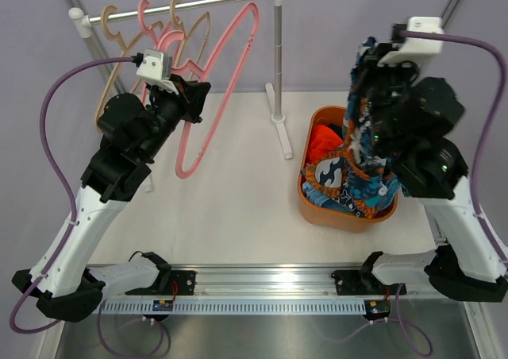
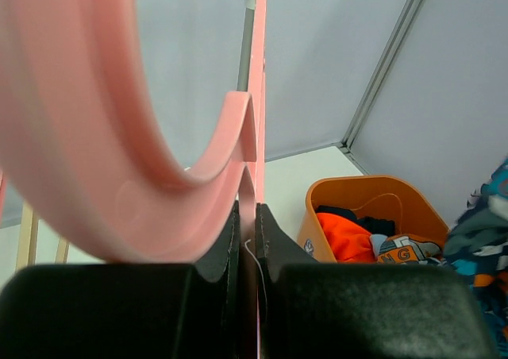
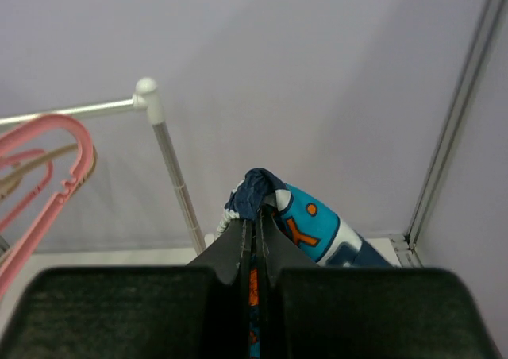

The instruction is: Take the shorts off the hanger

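Observation:
My left gripper (image 1: 198, 97) is shut on the thin edge of a bare pink hanger (image 1: 230, 81) that slants down from under the rail. In the left wrist view the jaws (image 2: 248, 216) pinch that hanger (image 2: 159, 160). My right gripper (image 1: 367, 53) is shut on the multicolour shorts (image 1: 355, 121), a blue, orange and white print. They hang from it down into the orange basket (image 1: 317, 210). In the right wrist view the cloth (image 3: 309, 220) bunches over the closed jaws (image 3: 256, 220). Orange-red shorts (image 1: 324, 139) lie in the basket.
A white rack rail (image 1: 190, 5) with its post (image 1: 278, 57) stands at the back, and beige and pink hangers (image 1: 151, 33) hang on its left part. The basket (image 2: 333, 196) sits right of the post. Purple walls close the back and sides.

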You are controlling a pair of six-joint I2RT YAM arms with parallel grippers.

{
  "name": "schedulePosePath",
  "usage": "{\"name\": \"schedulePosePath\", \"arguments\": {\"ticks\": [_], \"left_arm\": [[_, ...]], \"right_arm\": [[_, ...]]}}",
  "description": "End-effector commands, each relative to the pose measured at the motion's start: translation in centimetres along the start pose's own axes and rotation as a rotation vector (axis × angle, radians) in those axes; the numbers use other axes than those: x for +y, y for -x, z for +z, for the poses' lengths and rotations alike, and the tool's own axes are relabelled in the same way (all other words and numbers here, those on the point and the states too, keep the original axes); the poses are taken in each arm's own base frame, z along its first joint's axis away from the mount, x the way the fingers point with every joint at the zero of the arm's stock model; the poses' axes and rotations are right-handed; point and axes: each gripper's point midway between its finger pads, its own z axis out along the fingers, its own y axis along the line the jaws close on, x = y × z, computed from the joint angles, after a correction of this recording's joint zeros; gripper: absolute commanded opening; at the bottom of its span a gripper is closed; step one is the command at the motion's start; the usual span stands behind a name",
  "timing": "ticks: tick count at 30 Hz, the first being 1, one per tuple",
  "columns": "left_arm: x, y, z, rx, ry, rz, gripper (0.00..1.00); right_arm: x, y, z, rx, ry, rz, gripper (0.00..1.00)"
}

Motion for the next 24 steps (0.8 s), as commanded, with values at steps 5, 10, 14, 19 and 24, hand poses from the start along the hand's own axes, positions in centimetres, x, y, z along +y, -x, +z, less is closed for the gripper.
{"name": "schedulePosePath", "arguments": {"ticks": [5,10,14,19,24], "left_arm": [[0.6,2.2,-0.8,-0.07,0.033,0.017,0.0],[1.1,1.9,-0.5,-0.035,0.063,0.022,0.0],[1.1,1.9,0.1,-0.017,0.07,0.023,0.0],[0.9,1.9,0.8,0.009,0.067,0.025,0.0],[1.2,1.1,1.6,0.043,0.081,0.014,0.0]], "right_arm": [[2.9,-5.3,1.5,0.15,0.104,0.071,0.0],[0.1,-11.4,1.2,0.293,-0.01,0.098,0.0],[-2.6,-19.2,-1.0,0.435,-0.093,0.147,0.0],[-5.1,-34.7,-6.7,0.726,-0.216,0.197,0.0],[-4.9,-45.2,-10.5,0.949,-0.208,0.381,0.0]]}}
